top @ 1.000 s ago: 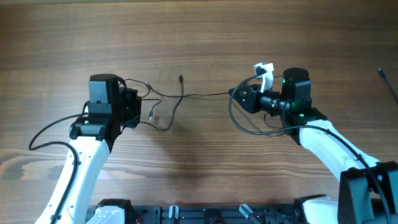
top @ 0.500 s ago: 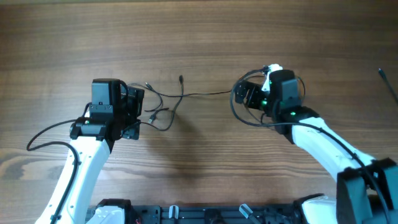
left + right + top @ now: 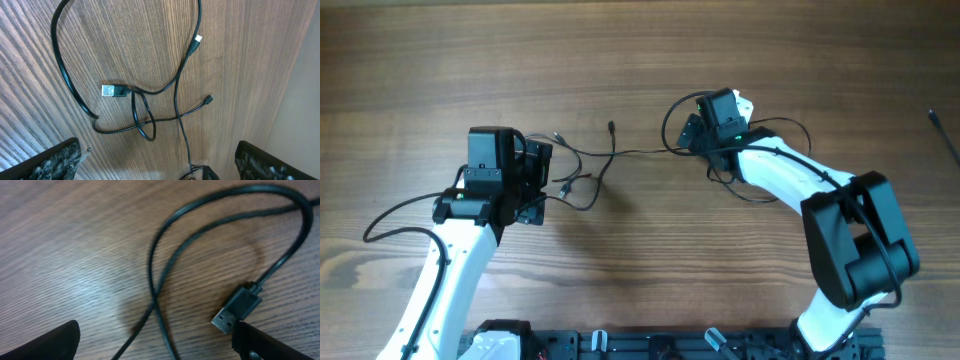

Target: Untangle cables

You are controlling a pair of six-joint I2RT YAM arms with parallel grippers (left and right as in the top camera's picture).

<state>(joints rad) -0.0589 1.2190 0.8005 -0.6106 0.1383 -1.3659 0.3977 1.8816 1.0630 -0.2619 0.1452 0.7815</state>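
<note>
The cables point(image 3: 588, 165) are thin black wires lying on the wooden table between my two arms. One strand runs right to my right gripper point(image 3: 688, 135). In the left wrist view the cables point(image 3: 150, 107) cross in loose loops, with a silver USB plug point(image 3: 112, 90) and two small plug ends point(image 3: 198, 38). My left gripper point(image 3: 548, 180) is open beside them, and one strand passes between its fingers point(image 3: 50, 162). My right gripper point(image 3: 157, 345) is open over two crossing strands, with a USB plug point(image 3: 237, 309) just in front of its right finger. Neither gripper holds anything.
The right arm's own thicker black cable point(image 3: 745, 188) loops beside its wrist. A thin dark strip point(image 3: 945, 135) lies at the table's right edge. A black rail point(image 3: 650, 345) runs along the front edge.
Both grippers have opened and let go of the wires. The right arm has swung left toward the middle. The strand between the arms has gone slack.
</note>
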